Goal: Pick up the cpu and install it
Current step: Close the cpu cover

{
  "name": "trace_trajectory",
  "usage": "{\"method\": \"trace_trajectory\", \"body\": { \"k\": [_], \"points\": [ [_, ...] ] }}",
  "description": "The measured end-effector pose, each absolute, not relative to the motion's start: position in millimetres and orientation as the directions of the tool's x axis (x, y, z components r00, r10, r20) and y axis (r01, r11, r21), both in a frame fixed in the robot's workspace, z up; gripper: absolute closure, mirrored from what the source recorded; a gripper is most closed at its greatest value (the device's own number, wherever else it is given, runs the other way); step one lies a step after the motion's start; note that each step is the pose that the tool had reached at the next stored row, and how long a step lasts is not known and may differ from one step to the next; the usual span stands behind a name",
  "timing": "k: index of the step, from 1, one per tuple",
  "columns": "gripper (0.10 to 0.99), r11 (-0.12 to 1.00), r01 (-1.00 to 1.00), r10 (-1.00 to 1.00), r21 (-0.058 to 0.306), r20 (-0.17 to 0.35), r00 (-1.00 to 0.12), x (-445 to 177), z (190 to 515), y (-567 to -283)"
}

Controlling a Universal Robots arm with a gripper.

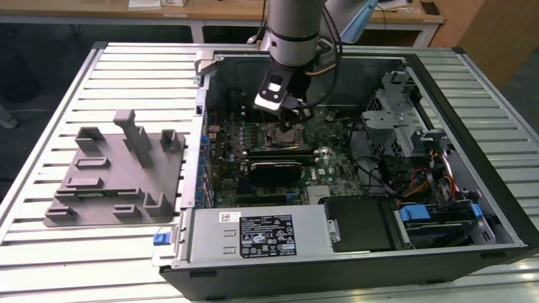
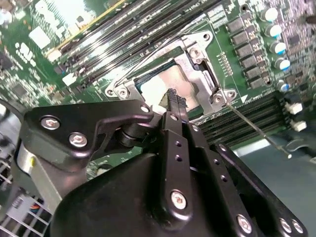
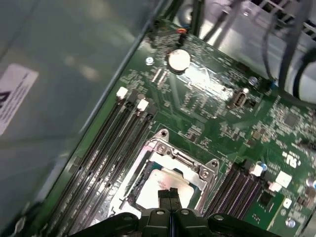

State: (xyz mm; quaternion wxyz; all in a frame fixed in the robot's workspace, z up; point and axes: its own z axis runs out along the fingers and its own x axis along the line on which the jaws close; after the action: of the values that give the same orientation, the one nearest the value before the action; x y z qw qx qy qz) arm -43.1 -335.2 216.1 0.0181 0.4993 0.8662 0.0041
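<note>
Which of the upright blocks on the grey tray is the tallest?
The narrow post at the tray's back; every other block is clearly shorter.

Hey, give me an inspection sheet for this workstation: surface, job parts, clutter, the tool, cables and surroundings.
Surface: slatted metal table carrying an open computer case.
Job's things: cpu lies inside the metal-framed socket on the motherboard; the wire lever sticks out to one side.
Clutter: grey plastic tray beside the case, at the exterior view's left.
Tool: tool shut, holding nothing, tips right over the cpu; contact cannot be told.
Cables: orange wires inside the case, at the exterior view's right.
Surroundings: wooden desks behind the table.
</note>
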Motion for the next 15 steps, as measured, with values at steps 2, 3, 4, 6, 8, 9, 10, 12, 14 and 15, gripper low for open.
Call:
{"method": "trace_trajectory", "body": {
  "k": [2, 3, 4, 6, 8, 9, 10, 12, 14, 15],
  "points": [
    [0.980, 0.532, 0.846, 0.847, 0.025, -0.028, -0.531, -43.1, 216.1, -335.2],
    [0.980, 0.547, 0.837, 0.837, 0.025, -0.028, -0.546, -43.1, 216.0, -335.2],
    [0.980, 0.563, 0.826, 0.826, 0.025, -0.028, -0.563, -43.2, 216.0, -335.2],
    [0.980, 0.593, 0.805, 0.805, 0.025, -0.028, -0.592, -43.2, 216.0, -335.2],
    [0.980, 0.621, 0.783, 0.784, 0.024, -0.028, -0.621, -43.1, 215.9, -335.2],
    [0.980, 0.635, 0.772, 0.772, 0.024, -0.028, -0.635, -43.1, 215.9, -335.2],
    [0.980, 0.649, 0.760, 0.761, 0.024, -0.029, -0.649, -43.1, 215.9, -335.2],
    [0.980, 0.677, 0.735, 0.736, 0.024, -0.029, -0.677, -43.1, 215.9, -335.2],
    [0.980, 0.703, 0.710, 0.711, 0.024, -0.029, -0.703, -43.1, 215.8, -335.2],
    [0.980, 0.716, 0.698, 0.698, 0.024, -0.029, -0.715, -43.1, 215.8, -335.2]
  ]
}}
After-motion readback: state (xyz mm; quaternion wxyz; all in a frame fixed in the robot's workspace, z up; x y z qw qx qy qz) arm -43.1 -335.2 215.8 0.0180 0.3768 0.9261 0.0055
